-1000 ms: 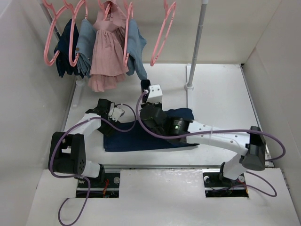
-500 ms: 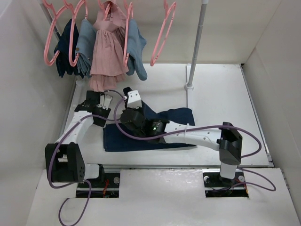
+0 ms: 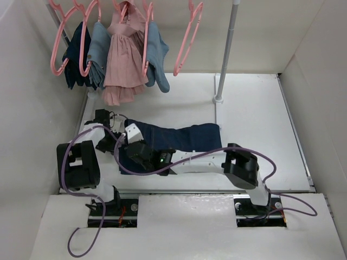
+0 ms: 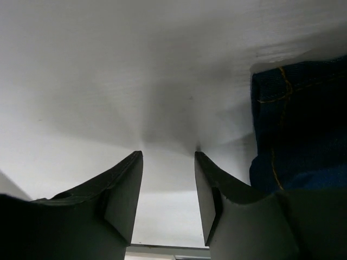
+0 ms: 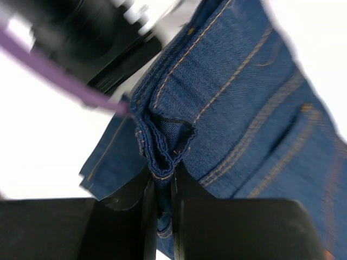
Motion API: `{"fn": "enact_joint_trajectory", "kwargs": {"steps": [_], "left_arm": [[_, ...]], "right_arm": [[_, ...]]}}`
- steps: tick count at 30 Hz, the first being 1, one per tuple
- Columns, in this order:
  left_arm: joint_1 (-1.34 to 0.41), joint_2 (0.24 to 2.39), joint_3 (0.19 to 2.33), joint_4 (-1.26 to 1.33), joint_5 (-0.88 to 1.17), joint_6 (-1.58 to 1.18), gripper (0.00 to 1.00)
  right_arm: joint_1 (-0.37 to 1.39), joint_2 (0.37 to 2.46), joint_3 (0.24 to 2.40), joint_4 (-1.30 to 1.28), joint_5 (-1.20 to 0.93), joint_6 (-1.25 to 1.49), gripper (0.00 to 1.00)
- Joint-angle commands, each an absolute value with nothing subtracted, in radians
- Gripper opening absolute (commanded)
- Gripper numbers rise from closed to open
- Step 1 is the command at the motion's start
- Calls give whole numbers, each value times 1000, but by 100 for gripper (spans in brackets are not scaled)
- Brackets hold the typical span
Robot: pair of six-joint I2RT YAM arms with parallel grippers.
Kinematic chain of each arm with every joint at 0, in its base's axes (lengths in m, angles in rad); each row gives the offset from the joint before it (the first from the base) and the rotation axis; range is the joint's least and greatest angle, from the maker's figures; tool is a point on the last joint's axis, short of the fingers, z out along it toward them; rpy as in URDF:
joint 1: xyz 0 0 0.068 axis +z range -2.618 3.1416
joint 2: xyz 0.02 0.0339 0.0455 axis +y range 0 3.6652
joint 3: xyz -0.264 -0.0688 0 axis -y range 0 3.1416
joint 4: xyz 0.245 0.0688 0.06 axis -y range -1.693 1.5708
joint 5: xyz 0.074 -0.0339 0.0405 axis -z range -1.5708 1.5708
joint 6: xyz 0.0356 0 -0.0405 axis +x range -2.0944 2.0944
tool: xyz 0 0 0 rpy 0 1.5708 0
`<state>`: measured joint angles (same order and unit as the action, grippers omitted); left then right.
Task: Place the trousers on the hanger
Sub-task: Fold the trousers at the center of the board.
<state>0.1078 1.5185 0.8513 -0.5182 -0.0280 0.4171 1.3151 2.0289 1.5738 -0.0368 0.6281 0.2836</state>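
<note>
Trousers (image 5: 244,97) — coarse navy denim; table (image 4: 108,81) — smooth, matt.

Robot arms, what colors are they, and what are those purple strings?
Both the left arm and the right arm have white tube parts joined by chunky black joints. Purple cables loop along each one. A tiny green light glows on the right arm. The left gripper and right gripper have flat, black, wedge-shaped fingers.
</note>
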Motion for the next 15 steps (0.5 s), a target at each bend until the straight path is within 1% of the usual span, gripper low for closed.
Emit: {"fn": "enact_joint_trajectory", "kwargs": {"steps": [1, 3, 4, 5, 6, 7, 8, 9, 10, 11, 13, 14, 15], "left_arm": [[110, 1509, 902, -523, 41, 393, 42], [110, 1509, 913, -535, 51, 393, 45], [110, 1496, 913, -546, 61, 403, 46], [110, 1477, 922, -546, 61, 419, 46], [110, 1468, 922, -546, 74, 428, 48], [110, 1459, 922, -558, 74, 439, 48], [110, 1448, 931, -558, 89, 439, 51], [110, 1427, 942, -575, 103, 471, 53], [110, 1414, 951, -595, 144, 483, 55], [110, 1401, 966, -604, 170, 497, 55], [110, 1352, 980, -614, 239, 531, 60], [110, 1333, 980, -614, 265, 543, 63], [110, 1297, 989, -614, 290, 558, 65]], "right_arm": [[1325, 2078, 1572, 72, 427, 256, 6], [1334, 2088, 1560, 81, 343, 244, 14], [1335, 2088, 1546, 81, 309, 223, 28], [1335, 2088, 1546, 90, 269, 186, 40], [1335, 2088, 1546, 91, 179, 166, 50], [1335, 2088, 1546, 91, 129, 152, 71], [1335, 2077, 1555, 91, 89, 137, 87], [1335, 2066, 1555, 78, 62, 114, 97], [1335, 2054, 1555, 68, 19, 114, 100], [1335, 2037, 1555, 55, 5, 100, 100], [1335, 1965, 1542, 29, 17, 91, 100], [1335, 1933, 1502, 19, 35, 91, 100], [1335, 1860, 1474, 18, 52, 91, 100]]}}
